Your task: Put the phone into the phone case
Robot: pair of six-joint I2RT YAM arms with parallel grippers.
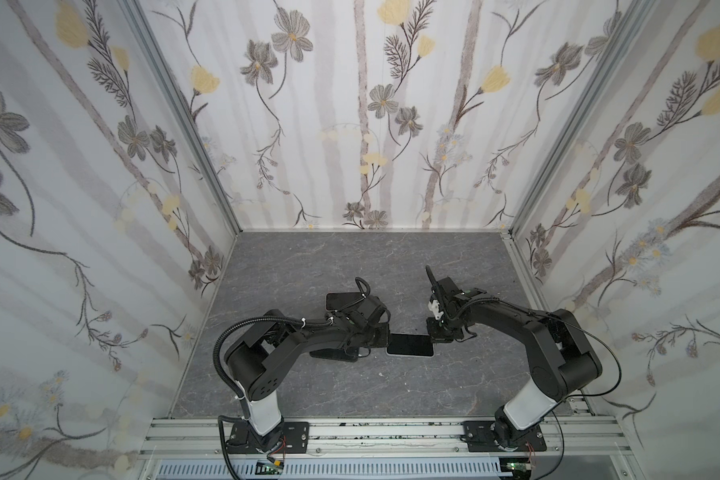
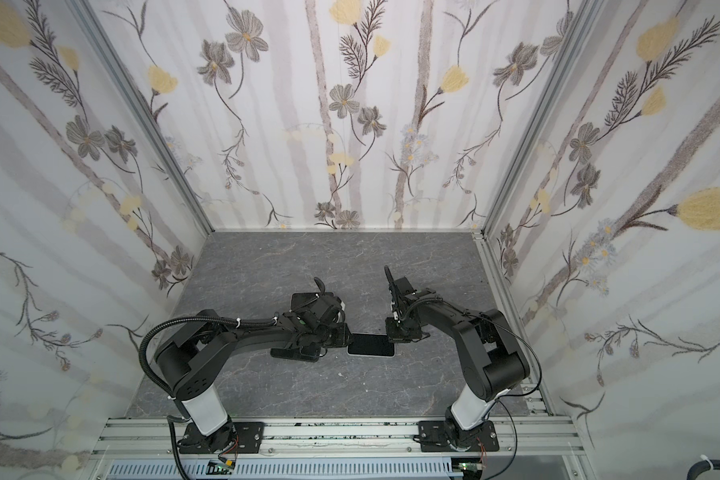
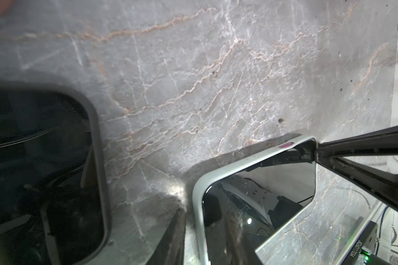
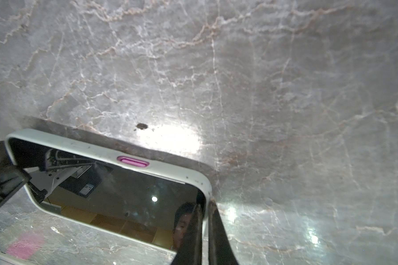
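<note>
Grey marble tabletop (image 1: 350, 266), phone (image 4: 124, 202) lying in white phone case (image 4: 78, 146), my right gripper (image 4: 206, 229) pinched on its corner rim, my left gripper (image 3: 248, 183) straddling the other end, grip unclear

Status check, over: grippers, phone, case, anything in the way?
Right gripper shut on phone case rim. Left gripper open astride opposite rim. Phone lies inside case on table. Dark gray-rimmed device beside, apart.

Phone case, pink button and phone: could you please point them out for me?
phone case (image 4: 78, 146): right wrist view, white rim.
pink button (image 4: 133, 162): right wrist view, its middle.
phone (image 1: 409, 345): a top view, dark screen.
</note>
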